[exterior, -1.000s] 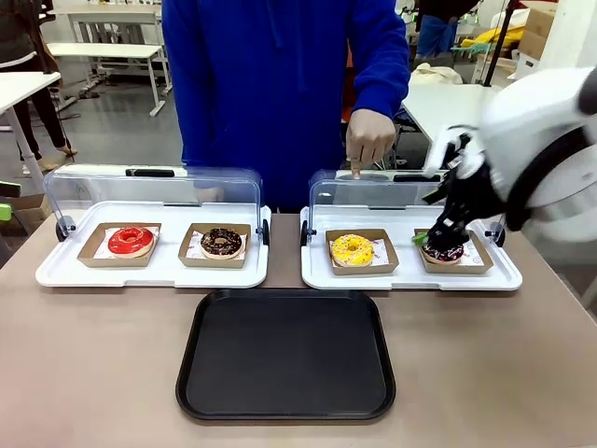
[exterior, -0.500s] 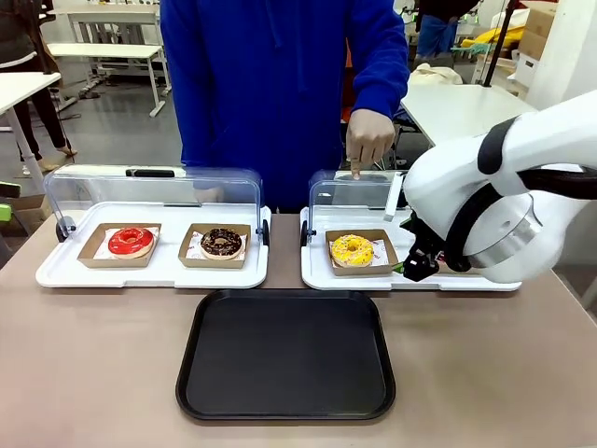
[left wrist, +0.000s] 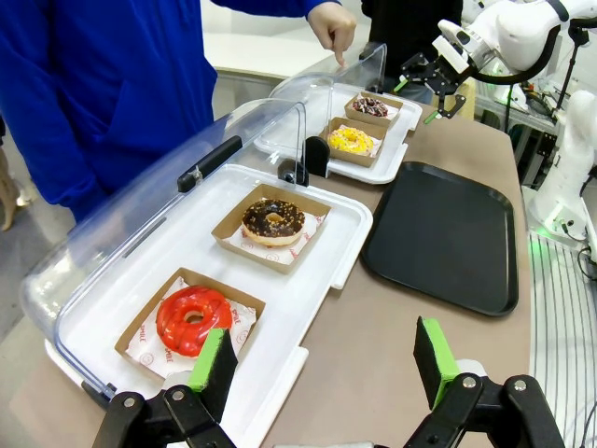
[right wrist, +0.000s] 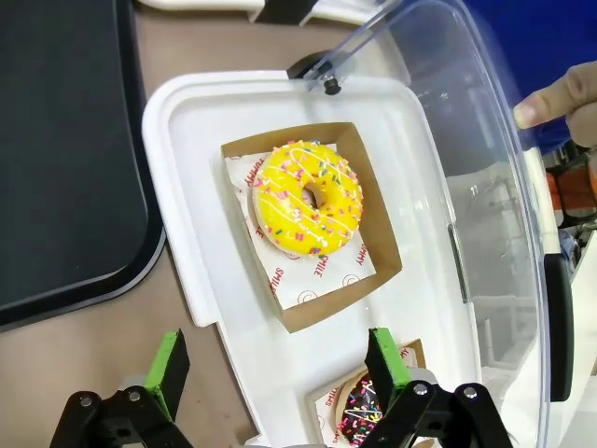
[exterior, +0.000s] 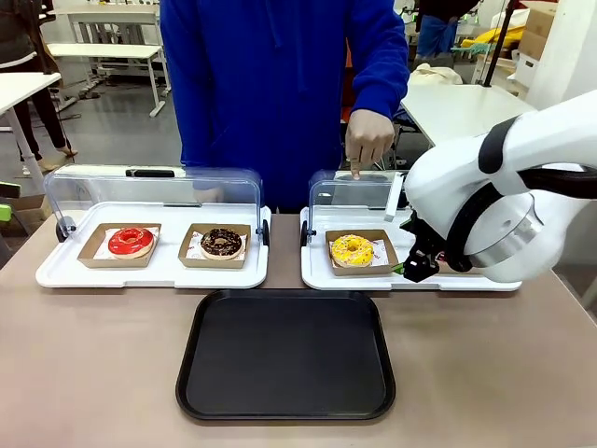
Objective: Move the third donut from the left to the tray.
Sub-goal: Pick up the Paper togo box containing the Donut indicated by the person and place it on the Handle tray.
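The right gripper [exterior: 416, 265] hangs with its jaws spread wide and empty, over the near edge of the right-hand white tray [exterior: 317, 276]. The third donut [exterior: 352, 248] lies just to its left, untouched, in its brown cardboard tray [exterior: 378, 268]. The black tray [exterior: 284, 355] lies nearer, to the gripper's left.

It was a lab space, white work tables [exterior: 103, 49] far left, cardboard boxes [exterior: 538, 28] far right, bare grey floor [exterior: 121, 121] between.
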You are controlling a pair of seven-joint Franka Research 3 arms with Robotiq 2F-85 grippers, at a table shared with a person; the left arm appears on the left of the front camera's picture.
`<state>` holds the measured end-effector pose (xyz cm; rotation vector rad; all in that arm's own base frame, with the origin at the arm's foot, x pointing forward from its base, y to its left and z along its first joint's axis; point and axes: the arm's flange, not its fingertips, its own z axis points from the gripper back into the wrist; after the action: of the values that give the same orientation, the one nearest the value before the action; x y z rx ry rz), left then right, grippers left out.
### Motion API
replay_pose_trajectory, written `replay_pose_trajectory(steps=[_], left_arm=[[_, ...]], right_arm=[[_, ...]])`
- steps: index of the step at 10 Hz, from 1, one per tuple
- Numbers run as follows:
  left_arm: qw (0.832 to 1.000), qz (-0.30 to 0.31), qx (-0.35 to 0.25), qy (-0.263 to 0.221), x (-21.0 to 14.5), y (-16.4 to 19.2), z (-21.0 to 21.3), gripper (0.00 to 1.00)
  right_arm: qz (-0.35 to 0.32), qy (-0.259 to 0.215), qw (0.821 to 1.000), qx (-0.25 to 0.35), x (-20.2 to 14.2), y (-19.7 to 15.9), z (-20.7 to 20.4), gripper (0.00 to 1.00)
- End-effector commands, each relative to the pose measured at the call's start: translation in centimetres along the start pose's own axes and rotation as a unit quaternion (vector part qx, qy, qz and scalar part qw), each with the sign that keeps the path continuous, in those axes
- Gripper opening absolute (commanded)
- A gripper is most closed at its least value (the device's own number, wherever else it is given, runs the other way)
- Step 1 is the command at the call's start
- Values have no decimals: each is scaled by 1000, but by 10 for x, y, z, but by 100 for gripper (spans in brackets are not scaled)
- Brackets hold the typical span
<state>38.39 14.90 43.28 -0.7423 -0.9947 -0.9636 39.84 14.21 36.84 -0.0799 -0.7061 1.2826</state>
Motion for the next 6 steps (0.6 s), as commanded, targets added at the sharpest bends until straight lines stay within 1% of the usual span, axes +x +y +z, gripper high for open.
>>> replay_pose_trajectory(steps=[1,6], left_arm=[[1000,-6,-4,-5,2,-1,1,100],[1000,-6,-4,-5,2,-1,1,100]], right_arm=[[16,13,1000,-4,5,-3,-6,100],[82,69,994,25,17,-17,-39,100]])
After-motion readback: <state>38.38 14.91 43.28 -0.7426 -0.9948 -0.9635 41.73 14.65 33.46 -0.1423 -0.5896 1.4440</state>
